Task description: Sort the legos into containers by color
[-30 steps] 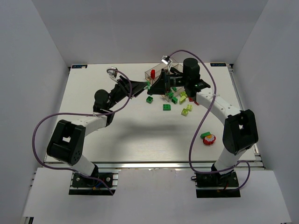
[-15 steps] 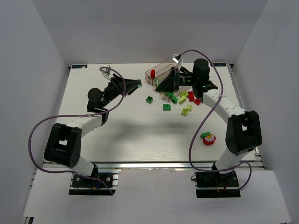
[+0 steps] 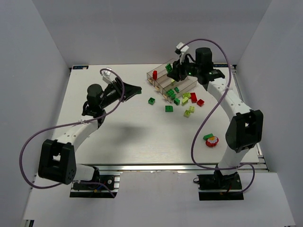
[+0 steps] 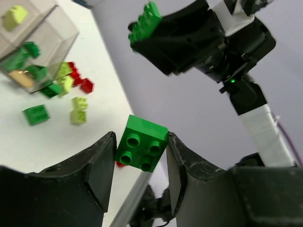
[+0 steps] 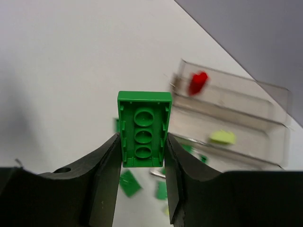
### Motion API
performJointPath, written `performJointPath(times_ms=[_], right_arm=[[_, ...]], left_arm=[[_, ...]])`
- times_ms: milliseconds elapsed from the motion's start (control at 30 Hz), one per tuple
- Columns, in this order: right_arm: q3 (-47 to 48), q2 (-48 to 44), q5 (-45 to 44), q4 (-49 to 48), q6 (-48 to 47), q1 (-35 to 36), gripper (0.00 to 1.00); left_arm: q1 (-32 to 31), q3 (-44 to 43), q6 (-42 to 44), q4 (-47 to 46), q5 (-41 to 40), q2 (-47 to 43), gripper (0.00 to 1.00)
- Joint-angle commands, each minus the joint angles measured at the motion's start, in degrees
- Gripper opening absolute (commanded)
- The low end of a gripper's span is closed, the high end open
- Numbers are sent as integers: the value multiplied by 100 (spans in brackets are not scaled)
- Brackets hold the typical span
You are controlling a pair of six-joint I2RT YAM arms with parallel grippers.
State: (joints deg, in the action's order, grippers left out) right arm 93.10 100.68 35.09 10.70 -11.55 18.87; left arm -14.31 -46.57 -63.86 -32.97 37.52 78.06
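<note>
My left gripper (image 4: 141, 138) is shut on a dark green square brick (image 4: 142, 142) and holds it above the table, left of the clear tray (image 3: 185, 84); in the top view it (image 3: 136, 89) points right. My right gripper (image 5: 142, 138) is shut on a longer dark green brick (image 5: 143, 124), held high over the tray's left part (image 3: 169, 68). The tray (image 5: 246, 120) holds a red brick (image 5: 197, 81) and a lime brick (image 5: 222, 137). Loose green, lime and red bricks (image 3: 169, 109) lie in front of the tray.
A red and green piece (image 3: 211, 140) lies alone at the right, near the right arm's elbow. A single green brick (image 3: 151, 100) sits left of the loose pile. White walls close in the table on three sides.
My right gripper has moved back and right with its green brick, now above the tray. My left arm has pulled back to the left with its brick.
</note>
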Motion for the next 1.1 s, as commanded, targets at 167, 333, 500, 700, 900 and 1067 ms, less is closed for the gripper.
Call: performJointPath(times_ms=[167, 333, 500, 700, 900, 1067], right_arm=[[-152, 627, -2603, 197, -2351, -15, 0], [-99, 1049, -2736, -15, -2677, -15, 0], [182, 1436, -2657, -32, -2695, -15, 6], [357, 1752, -2507, -24, -2440, -15, 17], [516, 1990, -2411, -68, -2132, -15, 33], [516, 2078, -2384, -33, -2114, -15, 61]], left_arm=[[42, 86, 1147, 1776, -543, -1012, 0], [42, 341, 1244, 2057, -719, -1346, 0], [42, 508, 1270, 2198, -781, -1539, 0], [33, 754, 1191, 2146, -843, -1742, 0], [42, 798, 1191, 2207, -869, -1838, 0], [42, 790, 1147, 2181, -869, -1838, 0]])
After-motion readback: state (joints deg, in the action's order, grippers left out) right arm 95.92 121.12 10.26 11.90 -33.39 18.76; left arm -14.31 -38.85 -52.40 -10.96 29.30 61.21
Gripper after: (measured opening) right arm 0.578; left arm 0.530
